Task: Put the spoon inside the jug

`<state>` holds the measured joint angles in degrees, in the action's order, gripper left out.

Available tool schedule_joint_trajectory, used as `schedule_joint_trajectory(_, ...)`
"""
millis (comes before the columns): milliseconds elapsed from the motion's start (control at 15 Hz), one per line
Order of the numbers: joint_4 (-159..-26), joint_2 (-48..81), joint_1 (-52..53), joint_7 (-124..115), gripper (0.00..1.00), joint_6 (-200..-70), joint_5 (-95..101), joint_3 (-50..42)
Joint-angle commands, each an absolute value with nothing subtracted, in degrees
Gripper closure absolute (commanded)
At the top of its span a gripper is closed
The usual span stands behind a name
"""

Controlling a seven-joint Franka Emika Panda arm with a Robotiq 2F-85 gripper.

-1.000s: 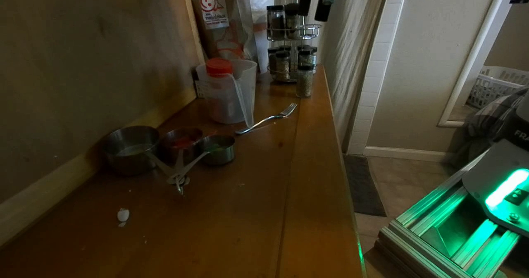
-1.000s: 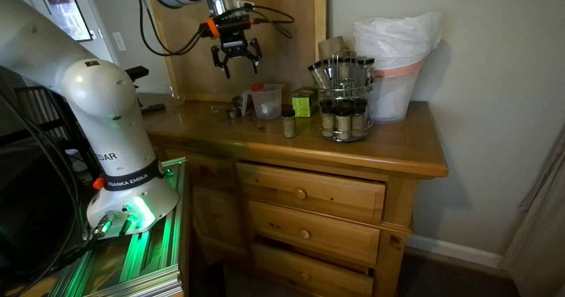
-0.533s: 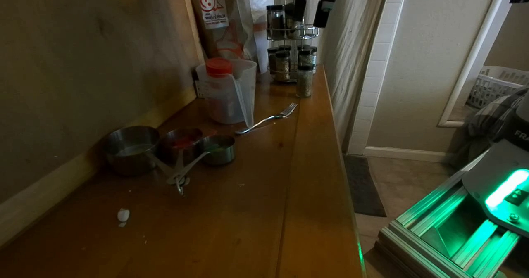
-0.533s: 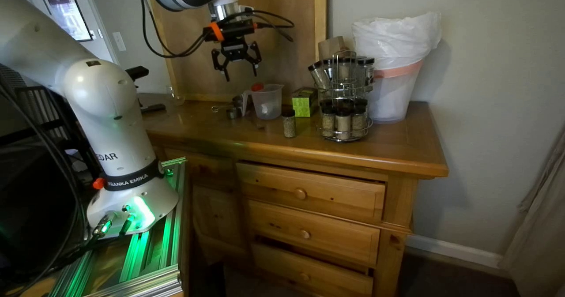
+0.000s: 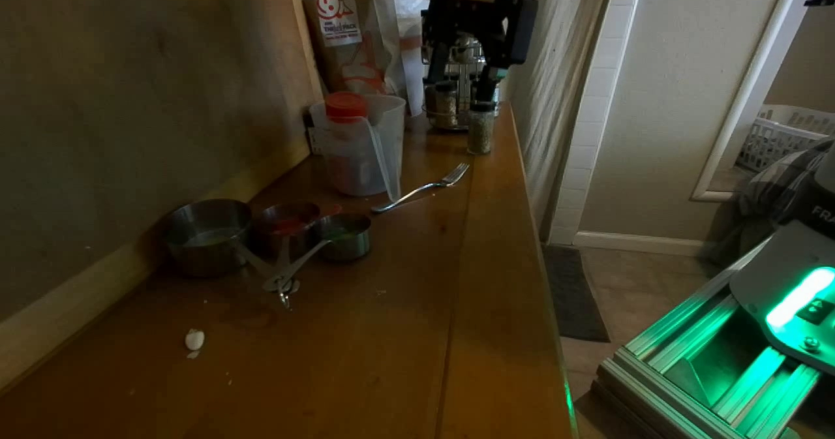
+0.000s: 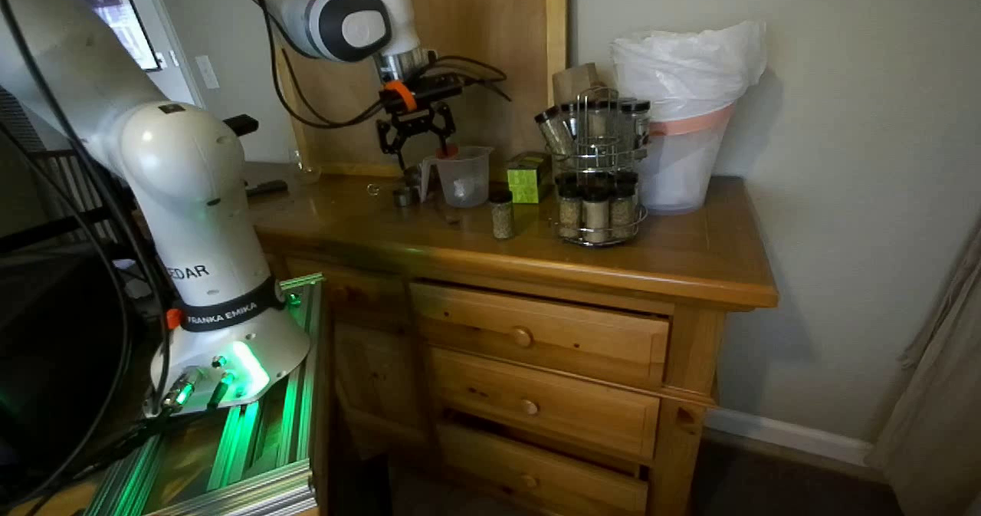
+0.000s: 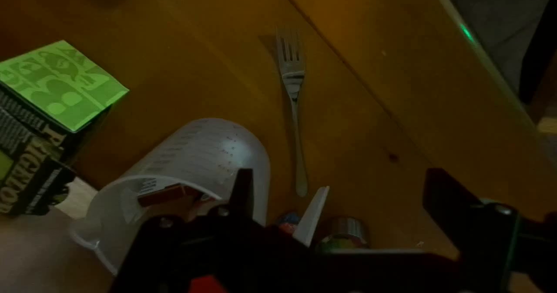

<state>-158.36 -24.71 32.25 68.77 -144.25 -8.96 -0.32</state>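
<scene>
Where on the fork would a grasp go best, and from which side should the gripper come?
Probably mid-handle, from straight above. The fork lies on the wooden top, its slim handle bare; in the wrist view it runs crosswise to the way the open gripper would close, so the jaws could pinch its edges. The handle's end looks worse: it sits near the jug's handle.

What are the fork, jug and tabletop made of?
The fork looks like polished metal, shiny and silvery. The jug is probably smooth plastic, cloudy and a bit see-through. The tabletop looks like varnished wood, with a knot-like spot and soft shine.
</scene>
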Motion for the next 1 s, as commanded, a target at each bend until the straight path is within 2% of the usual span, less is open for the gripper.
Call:
schedule_joint_trajectory(0,-158.25,-23.2,31.03,70.97,0.0,-144.5,-10.69,0.92)
schedule_joint_trajectory(533,-157.37,-11.79,32.85,83.42,0.0,-147.86,-20.64,-2.22)
schedule_joint_trajectory(933,-154.47,-2.89,29.69,103.78,0.0,-155.03,-33.91,1.42)
